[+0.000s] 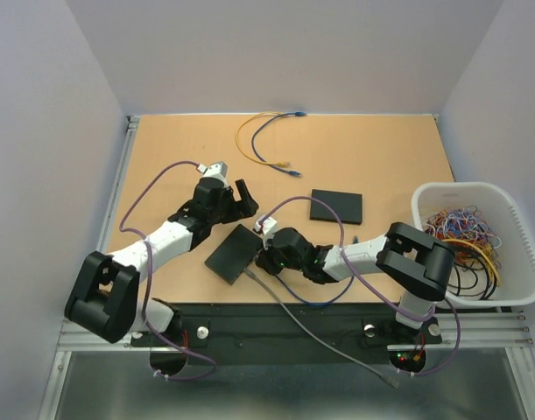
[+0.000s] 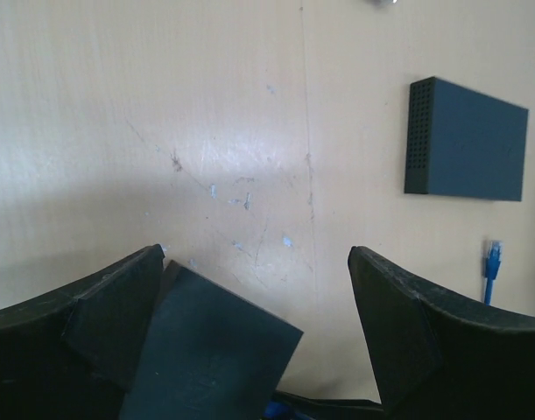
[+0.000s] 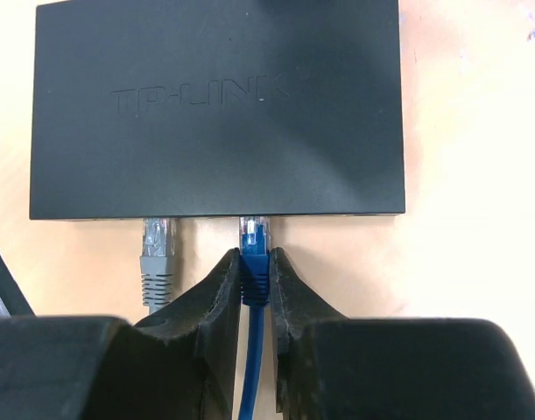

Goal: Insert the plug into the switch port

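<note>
I read the blue cable plug clenched in the right end effector, tip at front edge of the flat black plastic switch box, adj. to a grey plug. My left end effector: released, over switch corner, above tan desk.

plug depth in switch unclear, ports hidden
</note>
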